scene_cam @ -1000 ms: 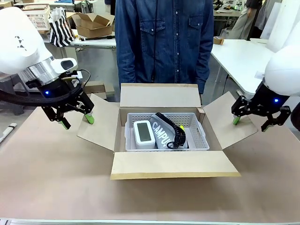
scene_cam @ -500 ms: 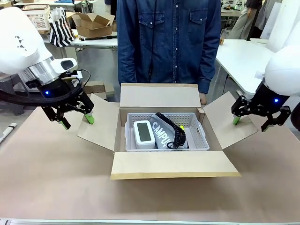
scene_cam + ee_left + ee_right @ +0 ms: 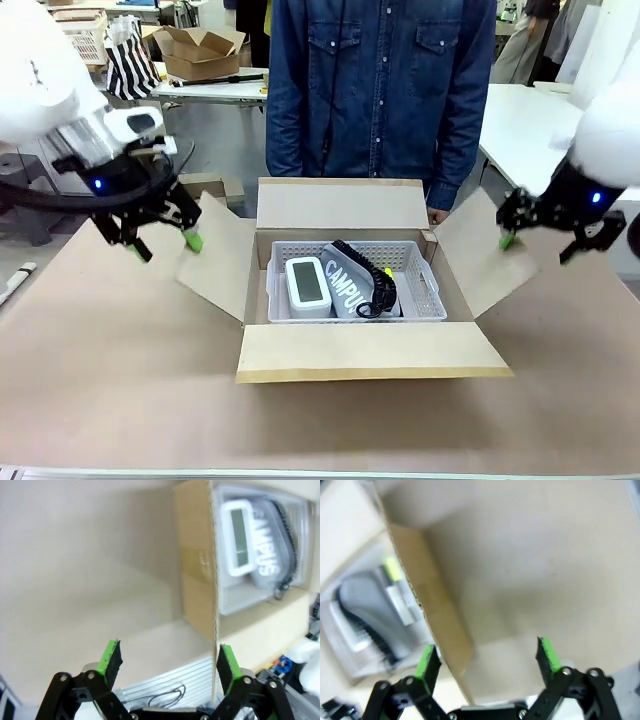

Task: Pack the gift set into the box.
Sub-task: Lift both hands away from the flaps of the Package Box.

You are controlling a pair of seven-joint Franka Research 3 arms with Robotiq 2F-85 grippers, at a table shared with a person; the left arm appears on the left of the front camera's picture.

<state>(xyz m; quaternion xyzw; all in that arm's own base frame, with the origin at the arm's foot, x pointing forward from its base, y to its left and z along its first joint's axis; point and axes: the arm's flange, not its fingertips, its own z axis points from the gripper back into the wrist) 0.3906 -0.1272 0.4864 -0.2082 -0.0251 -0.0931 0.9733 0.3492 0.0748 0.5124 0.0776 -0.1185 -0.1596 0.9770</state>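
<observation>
The gift set (image 3: 352, 297), a shallow perforated white plastic basket (image 3: 424, 288) holding a smooth white device (image 3: 305, 283), a grey lettered pouch (image 3: 343, 278) and a coiled black cord (image 3: 379, 278), is sitting inside the open corrugated cardboard box (image 3: 370, 352) on the brown bench (image 3: 110, 385). The left hand (image 3: 166, 246) is hovering wide open beside the left flap (image 3: 216, 256), and the right hand (image 3: 538, 246) is hovering wide open at the right flap (image 3: 480, 256).

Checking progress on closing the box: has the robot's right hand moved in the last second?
Yes. The right hand has risen a little against the right flap of the box.
</observation>
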